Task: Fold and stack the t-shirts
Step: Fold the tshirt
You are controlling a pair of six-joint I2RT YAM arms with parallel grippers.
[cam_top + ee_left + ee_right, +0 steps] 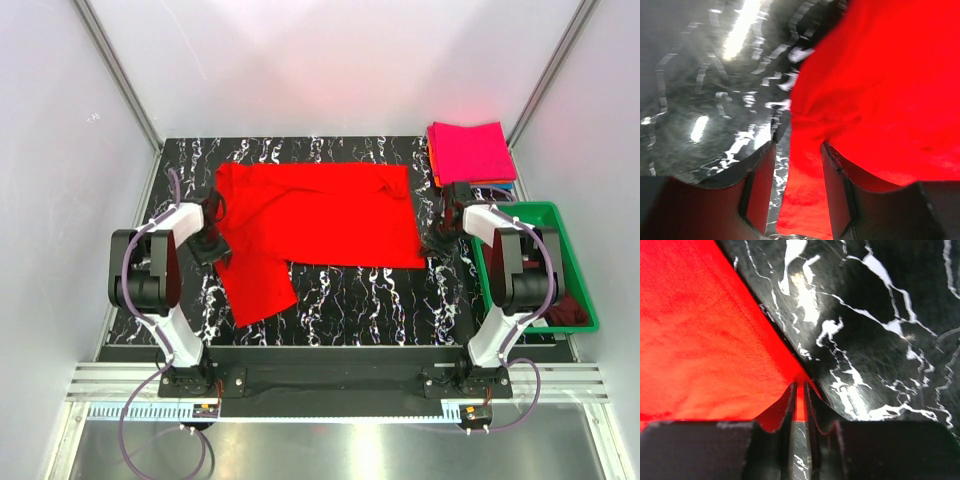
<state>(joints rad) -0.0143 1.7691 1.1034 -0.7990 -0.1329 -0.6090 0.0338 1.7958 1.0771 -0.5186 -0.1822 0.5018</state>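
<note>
The bright red t-shirt [320, 215] lies spread flat on the black marble table [380, 300], with one sleeve trailing toward the front left. My left gripper [222, 255] is at the shirt's left edge. In the left wrist view it [797, 165] is open, and a flap of the red cloth [880, 75] lies between its fingers, against the right one. My right gripper [432, 245] is at the shirt's near right corner. The right wrist view shows it [800, 390] shut on a thin strip of that red corner [705, 340]. A folded magenta-pink t-shirt [470, 150] lies at the back right.
A green plastic bin [545, 208] stands at the right edge beside the right arm, with dark maroon cloth [570, 312] in its near end. Orange and blue edges show under the pink stack. Grey walls close in both sides and the back.
</note>
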